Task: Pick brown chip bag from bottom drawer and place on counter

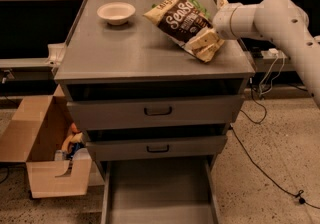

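Off-white jaws at brown chip bag [180, 18] cream end; grey counter [125, 53]; cream bowl [116, 12].

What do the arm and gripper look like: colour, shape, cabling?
The arm is off-white, built of smooth, thick tubular links with a bulbous rounded joint; no markings or cables show on it. The gripper, over the counter at the arm-side end of the brown chip bag, looks the same pale cream.
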Robot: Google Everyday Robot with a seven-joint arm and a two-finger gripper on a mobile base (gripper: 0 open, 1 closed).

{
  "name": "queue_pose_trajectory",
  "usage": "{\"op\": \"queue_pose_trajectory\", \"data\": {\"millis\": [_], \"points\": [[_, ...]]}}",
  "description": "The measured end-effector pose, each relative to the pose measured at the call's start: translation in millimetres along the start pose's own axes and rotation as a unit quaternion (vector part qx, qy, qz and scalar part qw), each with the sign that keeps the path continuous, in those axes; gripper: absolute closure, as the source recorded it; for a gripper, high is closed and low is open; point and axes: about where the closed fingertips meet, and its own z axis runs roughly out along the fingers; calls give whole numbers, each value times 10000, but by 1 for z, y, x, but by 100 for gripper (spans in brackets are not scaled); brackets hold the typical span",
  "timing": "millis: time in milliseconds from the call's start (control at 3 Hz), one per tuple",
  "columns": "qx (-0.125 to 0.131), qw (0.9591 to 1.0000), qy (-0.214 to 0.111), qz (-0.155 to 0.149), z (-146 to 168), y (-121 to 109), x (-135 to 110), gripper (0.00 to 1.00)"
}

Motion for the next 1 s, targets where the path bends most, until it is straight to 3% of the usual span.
{"op": "queue_pose_trajectory", "data": {"millis": [333,667,1000], "points": [[347,9964,-750,-211,-26,-18,-45,0],[693,9849,-1492,-535,-63,-30,-96,0],[878,9728,-1904,-988,-100,-32,-138,0]]}}
